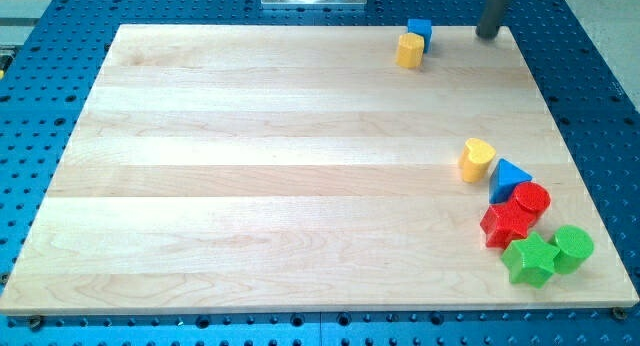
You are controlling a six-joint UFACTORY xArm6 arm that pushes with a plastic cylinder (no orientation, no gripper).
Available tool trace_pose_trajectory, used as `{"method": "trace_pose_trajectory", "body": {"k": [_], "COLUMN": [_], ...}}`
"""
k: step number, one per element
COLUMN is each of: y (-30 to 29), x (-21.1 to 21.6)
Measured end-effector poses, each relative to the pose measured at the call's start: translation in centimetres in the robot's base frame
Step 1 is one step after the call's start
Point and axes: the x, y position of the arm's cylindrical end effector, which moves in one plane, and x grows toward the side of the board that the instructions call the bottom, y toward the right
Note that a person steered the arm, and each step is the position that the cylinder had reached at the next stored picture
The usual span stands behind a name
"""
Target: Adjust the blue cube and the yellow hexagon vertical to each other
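Observation:
The blue cube point(420, 31) sits near the board's top edge, right of centre. The yellow hexagon point(409, 50) touches it just below and slightly to the left. My tip point(487, 33) is at the top right of the board, to the right of the blue cube and apart from it by a clear gap. The rod rises out of the view's top.
A cluster lies at the view's lower right: a yellow heart point(477, 159), a blue triangle point(510, 178), a red cylinder point(531, 199), a red star point(505, 225), a green star point(529, 259) and a green cylinder point(573, 248). The wooden board point(250, 176) rests on a blue perforated table.

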Motion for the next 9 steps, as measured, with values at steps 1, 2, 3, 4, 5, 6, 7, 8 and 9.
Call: {"method": "trace_pose_trajectory", "body": {"k": [1, 2, 3, 4, 5, 6, 7, 8, 9], "y": [-0.8, -3.0, -4.8, -8.8, -14.6, -14.7, -17.2, -15.2, -15.0], "x": [-0.2, -0.2, -0.1, -0.1, 0.6, 3.7, 5.3, 7.7, 6.4]}}
